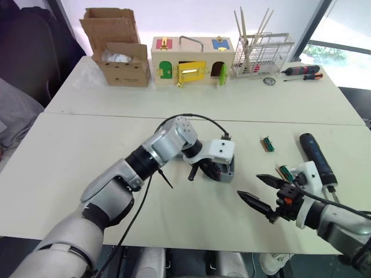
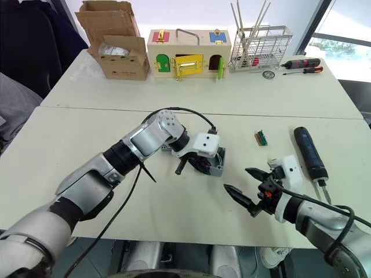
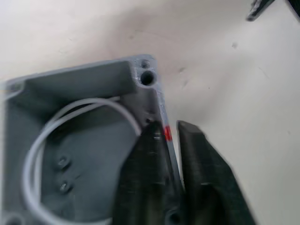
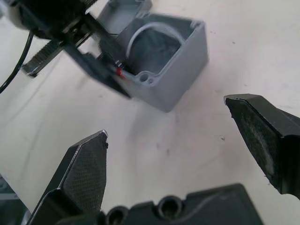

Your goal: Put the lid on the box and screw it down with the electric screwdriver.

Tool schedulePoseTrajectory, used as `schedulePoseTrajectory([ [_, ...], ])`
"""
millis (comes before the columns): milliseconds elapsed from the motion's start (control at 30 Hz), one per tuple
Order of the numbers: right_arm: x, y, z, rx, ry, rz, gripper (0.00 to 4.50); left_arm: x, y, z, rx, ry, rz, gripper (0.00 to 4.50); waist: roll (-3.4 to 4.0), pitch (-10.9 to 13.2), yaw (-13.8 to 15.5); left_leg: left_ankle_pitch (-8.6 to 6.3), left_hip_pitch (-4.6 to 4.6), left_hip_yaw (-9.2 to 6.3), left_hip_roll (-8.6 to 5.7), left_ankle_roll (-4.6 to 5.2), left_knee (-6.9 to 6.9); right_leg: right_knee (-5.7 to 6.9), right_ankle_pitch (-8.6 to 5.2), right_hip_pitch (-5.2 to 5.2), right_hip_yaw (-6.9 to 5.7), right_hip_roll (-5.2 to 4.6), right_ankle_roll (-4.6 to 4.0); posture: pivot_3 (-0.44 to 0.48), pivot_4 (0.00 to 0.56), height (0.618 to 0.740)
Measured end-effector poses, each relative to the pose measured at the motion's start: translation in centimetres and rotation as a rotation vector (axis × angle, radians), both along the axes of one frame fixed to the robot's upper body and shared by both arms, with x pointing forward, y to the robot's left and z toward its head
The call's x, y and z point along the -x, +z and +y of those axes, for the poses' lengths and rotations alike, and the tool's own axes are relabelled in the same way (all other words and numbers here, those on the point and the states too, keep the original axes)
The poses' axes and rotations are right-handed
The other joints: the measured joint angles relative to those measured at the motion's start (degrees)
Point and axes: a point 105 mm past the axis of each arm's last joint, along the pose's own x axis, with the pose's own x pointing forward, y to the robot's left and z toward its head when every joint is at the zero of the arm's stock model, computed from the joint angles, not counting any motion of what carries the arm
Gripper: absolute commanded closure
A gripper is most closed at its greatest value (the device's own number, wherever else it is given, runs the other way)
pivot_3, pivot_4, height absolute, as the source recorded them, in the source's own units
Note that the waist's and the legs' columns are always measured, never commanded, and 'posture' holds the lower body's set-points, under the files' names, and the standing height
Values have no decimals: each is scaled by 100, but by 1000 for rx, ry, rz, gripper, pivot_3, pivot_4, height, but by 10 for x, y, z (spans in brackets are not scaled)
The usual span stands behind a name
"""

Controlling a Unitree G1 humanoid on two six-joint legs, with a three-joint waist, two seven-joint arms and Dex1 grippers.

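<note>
Left wrist view: the left gripper is pinching one wall of the box at the red mark, one finger inside, one outside. In the left eye view the box is sitting at frame centre, open, white wire coiled inside.

Risk, as a judgement: the thin-wall pinch is looking shallow, so the box may be tipping or slipping if pushed from the side.

The right gripper is hovering wide open and empty at lower right, beside the electric screwdriver lying on the table.
</note>
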Motion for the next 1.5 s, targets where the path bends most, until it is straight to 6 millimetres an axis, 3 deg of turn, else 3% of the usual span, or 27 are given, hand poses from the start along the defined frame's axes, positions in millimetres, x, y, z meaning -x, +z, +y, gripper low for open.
schedulePoseTrajectory([
  [167, -1, -2, 4, 2, 0, -7, 0, -5, -1, 0, 48, -100, -67, 4483, -1, 1, -2, -1, -2, 1, -1, 1, 2, 0, 5, -1, 0, -1, 9, 0, 150, 728],
  [300, -2, -3, 4, -1, -23, -18, 0, -5, 5, 4, 72, -276, -91, 4483, -2, 1, 1, -1, -3, 3, -10, 1, 3, 0, 5, -4, -4, 0, 9, 0, 150, 728],
  [533, 2, -4, 11, -24, -51, -42, 0, -13, 20, 3, 65, -380, -123, 4483, -3, 2, -4, -3, -6, 2, -10, 5, 3, -1, 10, -4, -5, -1, 17, 0, 150, 728],
  [667, 8, -10, 14, -33, -79, -20, 0, -17, 19, 6, 49, -396, -137, 4483, -3, 2, -12, -3, -6, 2, -9, 5, 3, 0, 9, -4, -5, -1, 16, 0, 150, 728],
  [1000, 14, -1, 23, -51, -119, -62, 0, -15, -1, 17, -68, -477, -157, 4483, -3, 2, -10, -3, -7, 1, -4, 6, 6, 0, 9, -5, -6, -1, 14, 0, 150, 728],
  [1267, 8, 8, 19, -53, -158, -111, 0, -17, -3, 23, -84, -494, -173, 771, -3, 2, -10, -4, -7, 1, -2, 7, 6, 0, 8, -5, -6, -1, 13, 0, 150, 728],
  [1367, 7, 11, 17, -60, -154, -119, 0, -22, 2, 30, -77, -464, -186, 771, -3, 2, -15, -4, -7, 0, -1, 7, 6, 1, 10, -5, -6, -1, 16, 0, 150, 728],
  [1500, 2, 32, 7, -70, -152, -177, 0, -44, 48, 44, 34, -322, -253, 771, -2, 4, -24, -4, -8, 1, 3, 7, 6, 2, 11, -6, -5, -1, 18, 0, 150, 728],
])
